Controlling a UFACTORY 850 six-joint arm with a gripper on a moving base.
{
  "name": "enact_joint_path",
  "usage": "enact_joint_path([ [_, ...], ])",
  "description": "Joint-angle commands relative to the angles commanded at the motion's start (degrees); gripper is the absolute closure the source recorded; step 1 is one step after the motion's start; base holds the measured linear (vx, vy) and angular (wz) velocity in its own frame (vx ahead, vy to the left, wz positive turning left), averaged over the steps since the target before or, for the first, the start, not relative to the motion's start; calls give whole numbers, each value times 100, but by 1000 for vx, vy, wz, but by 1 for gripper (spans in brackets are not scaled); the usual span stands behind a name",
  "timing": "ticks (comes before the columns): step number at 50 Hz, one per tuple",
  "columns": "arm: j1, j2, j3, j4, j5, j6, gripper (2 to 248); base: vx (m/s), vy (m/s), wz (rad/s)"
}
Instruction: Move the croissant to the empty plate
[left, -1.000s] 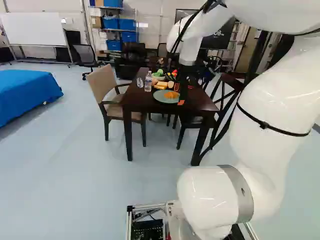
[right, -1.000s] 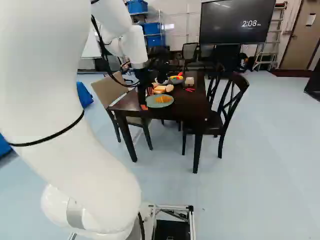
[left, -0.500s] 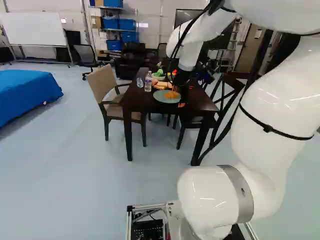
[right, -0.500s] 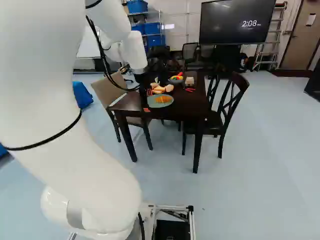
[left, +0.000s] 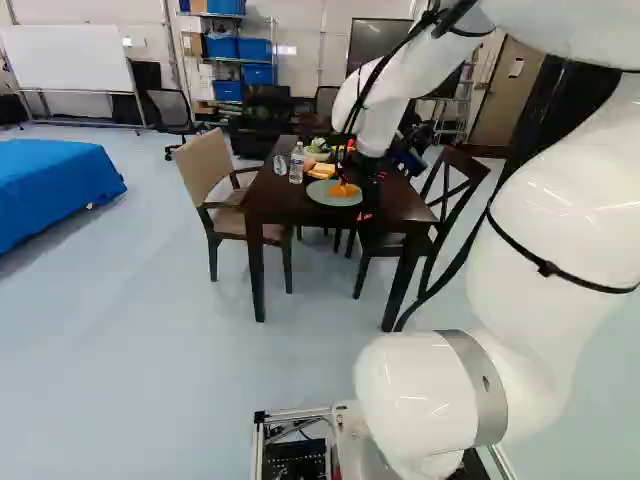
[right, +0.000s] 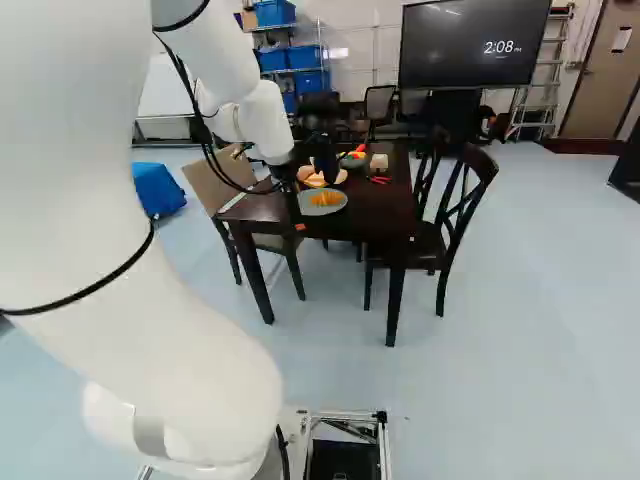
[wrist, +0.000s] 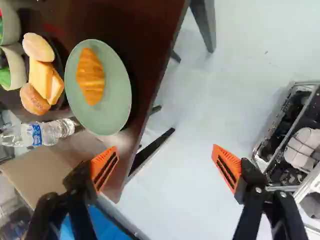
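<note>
Fingers: yours (left: 366, 195) are up over the near edge of the desk (right: 375, 212), close by the plate in the left base view. Look through the wrist view and they (wrist: 166, 167) stand wide apart, released, with nothing between them.
Finger positions: from the wrist you see one tip against the desk by its near left corner – the other against the pale floor (wrist: 190, 195) outside the near edge.
Croissant: there it is (wrist: 90, 77), lying on the green plate (wrist: 117, 112), ahead of your fingers and off to one side, touching neither of them.
Green plate: you have it flat on the desk, near the near edge, the croissant across one side of it.
Breads: beyond that plate you get a dark dish (wrist: 58, 62) carrying bread rolls (wrist: 34, 99) and yellow slices (wrist: 42, 77).
Bowls: two of them, light-rimmed (wrist: 17, 57), next to the breads.
Bottle: clear, blue-labelled (left: 296, 165), upright toward the left edge of the desk.
Chairs: your tan one (left: 205, 165) is at the left edge – the black one (right: 465, 220) at the right.
</note>
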Motion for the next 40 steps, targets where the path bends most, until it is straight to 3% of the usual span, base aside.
enact_joint_path([
  [20,32,270,766,0,1279,-1228,3,0,0,0],
  [40,70,589,1672,0,2792,-2681,3,0,0,0],
])
